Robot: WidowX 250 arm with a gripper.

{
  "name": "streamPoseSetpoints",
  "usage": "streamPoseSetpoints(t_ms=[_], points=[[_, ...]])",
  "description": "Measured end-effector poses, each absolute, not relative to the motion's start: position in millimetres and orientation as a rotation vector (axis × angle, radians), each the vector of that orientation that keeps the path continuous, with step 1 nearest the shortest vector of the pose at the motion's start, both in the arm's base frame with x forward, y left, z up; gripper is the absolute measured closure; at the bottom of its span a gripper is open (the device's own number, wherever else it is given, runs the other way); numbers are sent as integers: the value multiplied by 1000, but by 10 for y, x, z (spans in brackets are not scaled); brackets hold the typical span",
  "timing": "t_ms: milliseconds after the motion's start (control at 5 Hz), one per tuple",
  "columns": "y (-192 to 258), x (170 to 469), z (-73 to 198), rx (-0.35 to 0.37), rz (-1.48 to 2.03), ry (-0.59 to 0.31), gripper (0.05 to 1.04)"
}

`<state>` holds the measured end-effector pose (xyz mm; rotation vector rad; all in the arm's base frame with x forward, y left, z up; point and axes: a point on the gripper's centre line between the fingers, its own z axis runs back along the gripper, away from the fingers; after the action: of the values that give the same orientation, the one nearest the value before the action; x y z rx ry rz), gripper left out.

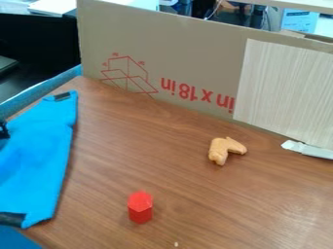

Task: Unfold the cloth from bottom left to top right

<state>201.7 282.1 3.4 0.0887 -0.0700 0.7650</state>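
cloth (36,151) left; block (139,208) right of it; toy (220,149) farther right; cardboard (189,53) behind

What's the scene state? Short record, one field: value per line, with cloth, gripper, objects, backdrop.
cloth: blue cloth with black patches, left side of the wooden table
fold_state: cannot tell
gripper: black gripper at left edge, by the cloth; mostly cut off
front_object: red hexagonal block, upright
mid_object: bent tan piece, beyond and right of block
backdrop: cardboard panel
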Motion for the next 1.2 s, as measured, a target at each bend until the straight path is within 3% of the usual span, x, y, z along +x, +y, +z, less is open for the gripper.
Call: streamPoseSetpoints(t_ms=[200,400,800,1200], points=[[2826,2015,56,87,773,-62,824],[2789,2017,97,51,767,-38,963],[2691,2013,576,-4,797,16,1001],[2462,2168,682,10,833,112,1001]])
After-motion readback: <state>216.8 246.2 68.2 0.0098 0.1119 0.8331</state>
